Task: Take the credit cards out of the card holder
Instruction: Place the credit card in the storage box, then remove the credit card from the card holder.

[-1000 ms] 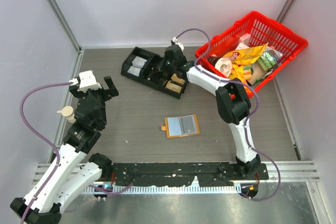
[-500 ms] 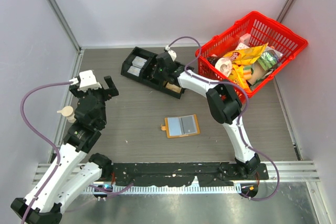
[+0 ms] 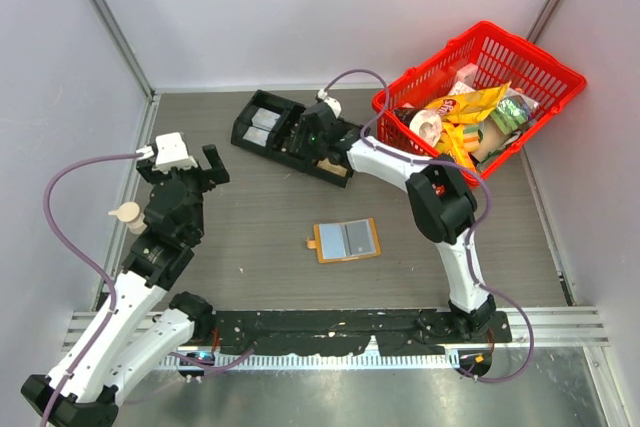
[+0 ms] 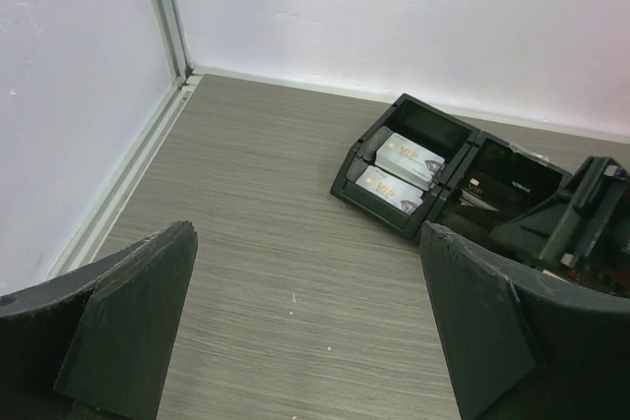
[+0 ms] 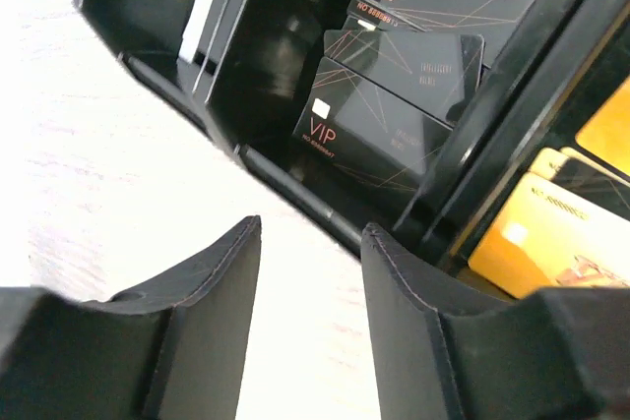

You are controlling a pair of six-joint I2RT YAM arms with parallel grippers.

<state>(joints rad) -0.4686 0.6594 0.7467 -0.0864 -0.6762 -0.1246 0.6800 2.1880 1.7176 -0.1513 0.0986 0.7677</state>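
Card holder lies open and flat on the near side of the black tray, well apart from it. Both panels look bare, so the job seems abt done. Silver cards, black VIP cards & gold cards sit in tray compartments. R gripper hangs over the tray's middle, jaws apart, nothing btwn. L gripper, left of tray, gapes wide, empty. Vs a sec ago: R gripper shifted slightly nearer over tray's middle; holder unmoved.

Bright even light; the table glares white, slightly blurred.
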